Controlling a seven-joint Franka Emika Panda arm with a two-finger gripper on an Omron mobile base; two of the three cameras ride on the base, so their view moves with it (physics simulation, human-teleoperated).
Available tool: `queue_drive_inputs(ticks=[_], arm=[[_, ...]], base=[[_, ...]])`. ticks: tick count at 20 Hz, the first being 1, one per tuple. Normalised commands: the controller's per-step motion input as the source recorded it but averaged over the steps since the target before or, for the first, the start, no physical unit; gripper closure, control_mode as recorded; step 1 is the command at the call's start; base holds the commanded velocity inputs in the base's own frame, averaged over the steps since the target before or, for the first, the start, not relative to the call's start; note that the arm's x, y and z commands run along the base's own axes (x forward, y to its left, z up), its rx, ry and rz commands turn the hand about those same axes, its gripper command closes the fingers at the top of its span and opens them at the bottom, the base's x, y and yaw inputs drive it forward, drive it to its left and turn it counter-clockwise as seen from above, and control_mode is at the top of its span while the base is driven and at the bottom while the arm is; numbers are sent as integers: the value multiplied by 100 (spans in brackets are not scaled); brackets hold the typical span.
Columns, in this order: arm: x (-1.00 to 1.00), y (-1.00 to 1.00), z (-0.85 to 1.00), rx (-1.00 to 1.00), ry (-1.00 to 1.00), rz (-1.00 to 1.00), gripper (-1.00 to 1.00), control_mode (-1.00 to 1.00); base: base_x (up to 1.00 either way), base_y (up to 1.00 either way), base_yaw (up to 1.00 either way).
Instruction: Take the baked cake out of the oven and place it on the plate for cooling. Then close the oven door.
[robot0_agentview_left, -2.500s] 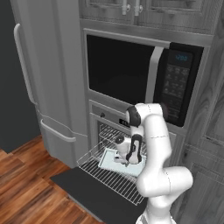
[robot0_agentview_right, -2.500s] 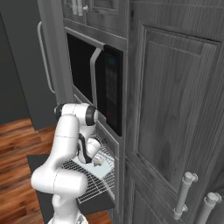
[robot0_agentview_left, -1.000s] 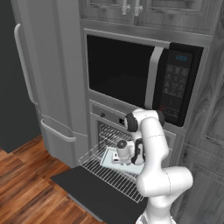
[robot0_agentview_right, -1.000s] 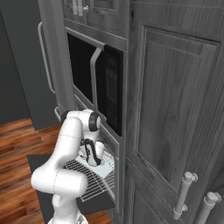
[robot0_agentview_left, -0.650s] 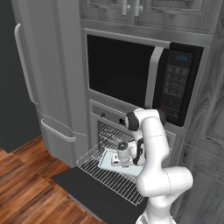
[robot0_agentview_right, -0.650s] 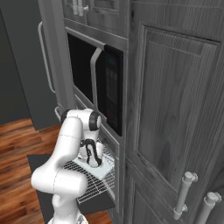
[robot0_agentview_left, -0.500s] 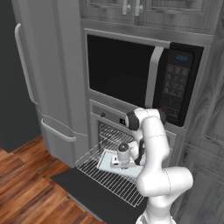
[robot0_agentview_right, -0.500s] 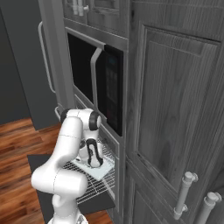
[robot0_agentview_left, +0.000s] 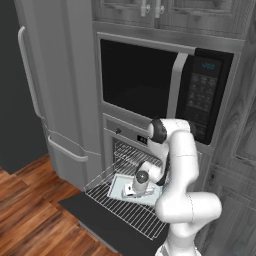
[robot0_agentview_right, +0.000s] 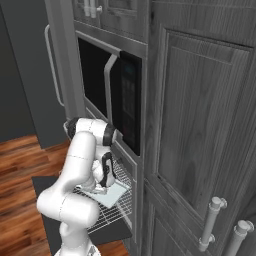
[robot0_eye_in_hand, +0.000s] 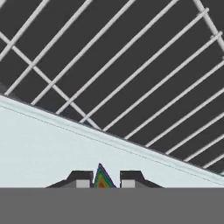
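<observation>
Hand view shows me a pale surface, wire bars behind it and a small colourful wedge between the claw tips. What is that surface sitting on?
Observer: It is a pale tray lying on the wire rack, which is pulled out of the oven over the oven door.
Operator: How does that door stand?
Observer: It is dropped fully open and lies flat below the rack.
Operator: And where on the tray is the claw, with the cake pinched in it?
Observer: The claw points down at the tray, on the side nearer the arm. The cake is too small to make out from the base views.
</observation>
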Motion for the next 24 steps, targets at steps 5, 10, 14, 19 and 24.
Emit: queue_drive_inputs(ticks=[5,10,14,19,24], arm=[[-54,60,100,-18,-24,0,100,-100],[-27,37,100,-20,-7,0,100,-100],[0,37,100,-14,7,0,100,-100],[4,68,100,-12,17,0,100,-100],[2,97,100,-14,18,0,100,-100]], base=[[0,0,0],[0,0,0],[0,0,0],[0,0,0],[0,0,0]])
